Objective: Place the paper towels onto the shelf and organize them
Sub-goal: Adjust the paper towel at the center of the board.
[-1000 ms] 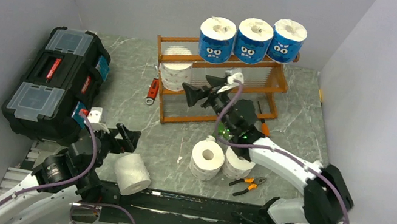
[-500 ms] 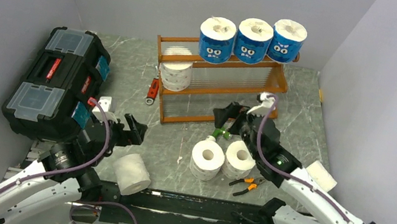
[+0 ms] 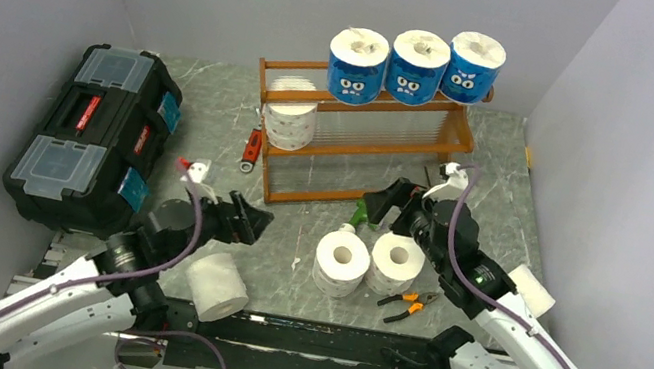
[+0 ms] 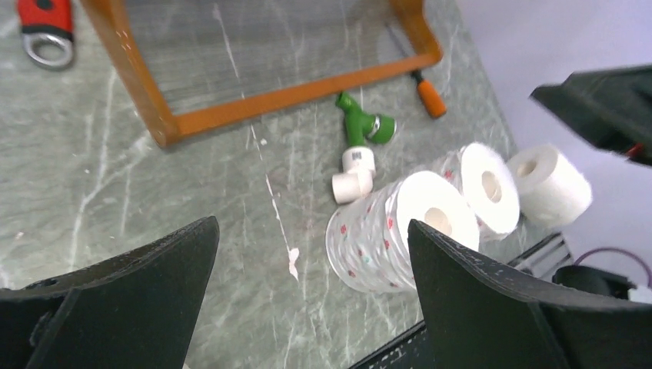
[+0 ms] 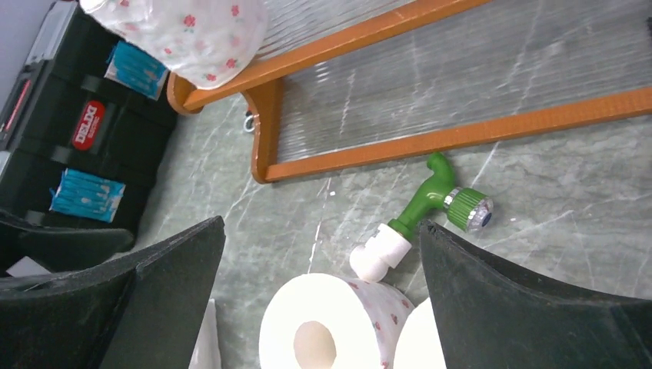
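Both grippers are empty, fingers spread wide. The left gripper [image 4: 311,227] hangs low at the lower left of the overhead view, facing the centre of the table [image 3: 213,119]. The right gripper [image 5: 321,227] hovers right of centre, just above the green-and-white fitting [image 5: 430,215] and the upright white rolls [image 3: 342,260], a pair standing touching each other in the lower middle. The likeliest trouble, I judge, comes from that crowding: a finger coming down around one roll could shove its neighbour or catch the fitting just beside it. Both arms also point at the same pair, so they could meet. The soft rolls may squash or slip in a wide pinch. The side-lying roll [image 3: 218,287] near the table's bottom edge could roll off if nudged. At the shelf [image 3: 380,149], upper centre, the blue-wrapped rolls [image 3: 417,66] stand on the top tier, so a roll lifted carelessly toward the middle tier could knock them down. Counting the paper towels: three blue ones on top; one white roll [image 3: 290,120] at the left end of the middle tier, possibly two stacked, I cannot tell; four white loose on the table, the fourth roll [image 3: 528,286] partly behind the right arm. Besides these, there are one black toolbox [image 3: 94,128] at the left, one pair of pliers [image 3: 408,304], one red-handled tool [image 3: 252,149] and one orange-handled screwdriver [image 4: 427,96].
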